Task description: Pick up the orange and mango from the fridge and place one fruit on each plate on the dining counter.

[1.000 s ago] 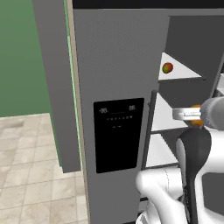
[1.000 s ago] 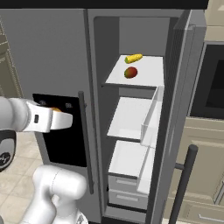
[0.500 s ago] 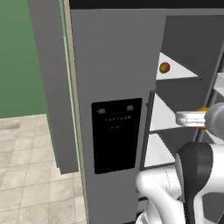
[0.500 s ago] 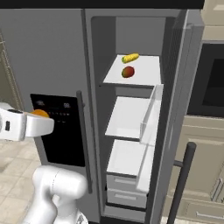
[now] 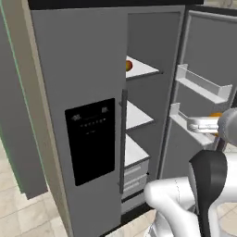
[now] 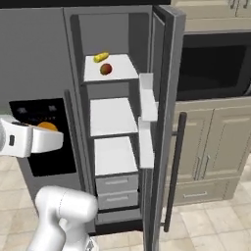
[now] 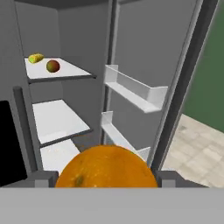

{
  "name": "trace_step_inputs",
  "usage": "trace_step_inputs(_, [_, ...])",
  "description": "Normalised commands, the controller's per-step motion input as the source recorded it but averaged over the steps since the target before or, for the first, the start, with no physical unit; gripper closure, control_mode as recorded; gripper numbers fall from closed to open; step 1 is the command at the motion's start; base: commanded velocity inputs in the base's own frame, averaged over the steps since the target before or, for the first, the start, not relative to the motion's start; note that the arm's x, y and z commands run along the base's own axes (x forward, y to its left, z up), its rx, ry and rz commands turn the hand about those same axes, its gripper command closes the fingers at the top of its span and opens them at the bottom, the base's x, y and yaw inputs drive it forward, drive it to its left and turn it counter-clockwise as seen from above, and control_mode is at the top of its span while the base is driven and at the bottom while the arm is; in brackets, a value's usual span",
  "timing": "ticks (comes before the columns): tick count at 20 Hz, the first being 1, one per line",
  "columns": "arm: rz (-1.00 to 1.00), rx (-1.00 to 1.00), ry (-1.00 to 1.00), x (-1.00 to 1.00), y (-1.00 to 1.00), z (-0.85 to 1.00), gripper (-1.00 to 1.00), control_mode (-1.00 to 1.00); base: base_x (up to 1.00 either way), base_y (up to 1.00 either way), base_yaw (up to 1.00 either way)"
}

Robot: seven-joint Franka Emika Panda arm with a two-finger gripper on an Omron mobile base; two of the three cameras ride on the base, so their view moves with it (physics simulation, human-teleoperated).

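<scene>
Orange fruit sat clamped in the tool, outside the open fridge.

The orange filled the low centre of the hand view, its lower part cut off by the frame edge, with the tool closed against its two sides; a fingertip showed at each side. In the right base view the orange peeked just above the white hand, in front of the black dispenser panel; in the left base view only a sliver of it showed. The fridge stood with its right door swung wide. The mango lay on the top shelf, beside a small yellow item too small to identify. Markings on the dispenser panel were too blurred to read.
</scene>
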Motion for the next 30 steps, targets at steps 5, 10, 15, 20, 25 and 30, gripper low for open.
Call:
trace_step_inputs(5, [0.0,0.0,0.0,0.0,0.0,0.0,1.0,1.0,-0.61,0.1,-0.77])
trace_step_inputs(10, [0.0,0.0,0.0,0.0,0.0,0.0,1.0,1.0,-0.3,0.01,-0.89])
trace_step_inputs(15, [0.0,0.0,0.0,0.0,0.0,0.0,1.0,1.0,-0.11,0.0,-0.88])
trace_step_inputs(20, [0.0,0.0,0.0,0.0,0.0,0.0,1.0,1.0,0.06,0.0,-0.71])
trace_step_inputs(25, [0.0,0.0,0.0,0.0,0.0,0.0,1.0,1.0,0.48,0.02,-0.54])
trace_step_inputs(30, [0.0,0.0,0.0,0.0,0.0,0.0,1.0,1.0,0.63,0.11,-0.52])
